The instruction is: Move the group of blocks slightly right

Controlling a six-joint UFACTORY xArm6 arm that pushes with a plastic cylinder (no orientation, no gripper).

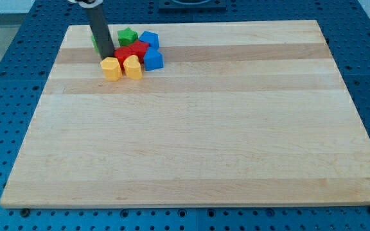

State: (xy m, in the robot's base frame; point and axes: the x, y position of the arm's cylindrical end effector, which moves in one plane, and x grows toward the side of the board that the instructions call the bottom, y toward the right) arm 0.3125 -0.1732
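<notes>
Blocks bunched at the far-left of the wooden worktop (191,128). Two yellow blocks, left one (111,68) and right one (133,67), sit side by side at the near edge of the cluster. Red blocks (131,52) behind them, touching. Blue block (153,60) right, another blue block (149,40) farther back. Green star-like block (128,35) at far side; another green block (94,43) mostly hidden behind the rod. No gripper, only the rod; its tip (106,58) touches the cluster's left side, just behind the left yellow block.
</notes>
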